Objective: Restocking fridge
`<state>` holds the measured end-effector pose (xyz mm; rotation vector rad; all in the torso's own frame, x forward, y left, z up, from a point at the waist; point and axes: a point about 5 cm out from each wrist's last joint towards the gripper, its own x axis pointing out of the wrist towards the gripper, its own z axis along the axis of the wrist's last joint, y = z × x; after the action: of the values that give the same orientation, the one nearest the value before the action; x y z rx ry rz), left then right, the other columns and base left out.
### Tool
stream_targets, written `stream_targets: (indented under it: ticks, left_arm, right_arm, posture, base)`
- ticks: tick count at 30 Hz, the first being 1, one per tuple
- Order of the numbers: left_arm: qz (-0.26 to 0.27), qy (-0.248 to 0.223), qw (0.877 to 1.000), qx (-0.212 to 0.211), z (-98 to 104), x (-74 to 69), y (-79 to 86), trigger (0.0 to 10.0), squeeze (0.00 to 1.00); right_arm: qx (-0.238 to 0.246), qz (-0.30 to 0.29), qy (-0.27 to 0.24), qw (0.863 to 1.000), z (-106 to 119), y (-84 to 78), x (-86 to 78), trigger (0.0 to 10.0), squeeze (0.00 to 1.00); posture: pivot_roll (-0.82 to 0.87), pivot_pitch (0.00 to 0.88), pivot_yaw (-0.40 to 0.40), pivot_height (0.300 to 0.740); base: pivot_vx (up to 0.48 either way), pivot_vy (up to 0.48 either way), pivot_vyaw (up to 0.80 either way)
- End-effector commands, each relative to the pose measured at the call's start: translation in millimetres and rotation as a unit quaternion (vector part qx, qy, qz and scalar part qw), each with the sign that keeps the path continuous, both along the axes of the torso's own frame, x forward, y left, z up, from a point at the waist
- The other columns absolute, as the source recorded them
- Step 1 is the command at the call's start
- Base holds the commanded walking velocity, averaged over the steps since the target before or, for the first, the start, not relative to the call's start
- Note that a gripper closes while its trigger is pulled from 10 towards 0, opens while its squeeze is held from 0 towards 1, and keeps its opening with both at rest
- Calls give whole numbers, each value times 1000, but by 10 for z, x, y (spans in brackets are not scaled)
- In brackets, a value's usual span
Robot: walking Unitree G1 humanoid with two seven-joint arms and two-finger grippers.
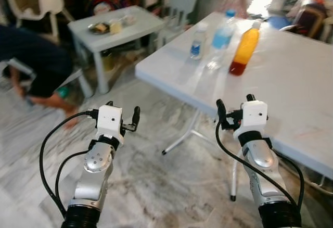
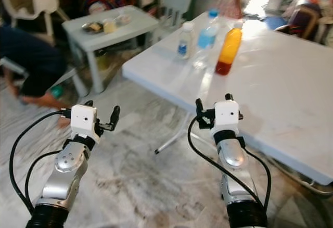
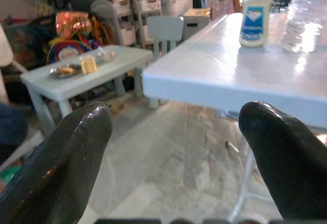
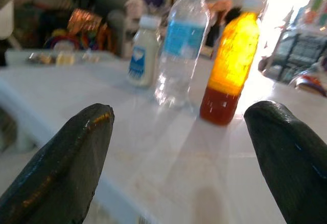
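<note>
Nothing is restocked yet: the orange juice bottle (image 1: 245, 48), water bottle (image 1: 223, 32) and small white bottle (image 1: 197, 41) stand together on the white worktop (image 1: 291, 77) ahead. My left gripper (image 1: 123, 117) and right gripper (image 1: 235, 109) hover empty with fingers spread (no fridge in sight), so every fetch remains.

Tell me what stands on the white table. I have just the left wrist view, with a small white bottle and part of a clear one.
Observer: Three bottles stand in a cluster: the small white bottle, the clear water bottle with a blue cap, and an orange juice bottle.
Operator: Report the right hand.
Observer: The right hand is open, raised over the near edge of the white table, holding nothing.
Operator: Give me the left hand.
Observer: The left hand is open over the marble floor, off the table.
</note>
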<state>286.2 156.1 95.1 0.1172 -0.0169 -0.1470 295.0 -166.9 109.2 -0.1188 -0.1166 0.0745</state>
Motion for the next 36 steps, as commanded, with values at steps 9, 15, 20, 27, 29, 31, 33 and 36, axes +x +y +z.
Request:
stream_targets:
  ticks: [9,15,20,27,29,31,33,36]
  left_arm:
    - [-14,4,1000,-5,-16,-11,-64,10000,0]
    - [-15,8,1000,-8,-26,-15,-71,10000,0]
    - [-18,10,1000,-7,-36,-17,-78,10000,0]
    - [-21,2,1000,-13,-17,-22,-78,10000,0]
    - [-22,3,1000,-9,-17,-25,-73,10000,0]
    - [-23,5,1000,-6,-23,-28,-70,10000,0]
    - [-24,6,1000,-3,-31,-33,-66,10000,0]
    - [-23,7,1000,-3,-36,-37,-63,10000,0]
  right_arm:
    - [-12,16,5,1000,-53,57,-62,10000,0]
    - [-15,19,3,1000,-51,71,-69,10000,0]
    - [-16,28,4,999,-59,88,-81,10000,0]
    - [-17,37,3,999,-61,117,-95,10000,0]
    - [-18,37,3,999,-70,123,-100,10000,0]
    - [-18,37,4,999,-77,129,-101,10000,0]
    - [-19,38,3,999,-75,135,-101,10000,0]
    - [-20,36,0,999,-62,136,-96,10000,0]
  posture:
    - [-5,0,-13,740]
    - [-5,0,-15,740]
    - [-6,0,-14,740]
    - [-3,0,-12,740]
    - [-1,0,-13,740]
    - [-1,0,-12,740]
    - [1,0,-13,740]
    - [2,0,-12,740]
  base:
    - [423,0,0]
    - [406,136,0]
    - [311,354,0]
    - [83,95,0]
    - [0,0,0]
    - [0,0,0]
    - [0,0,0]
    - [0,0,0]
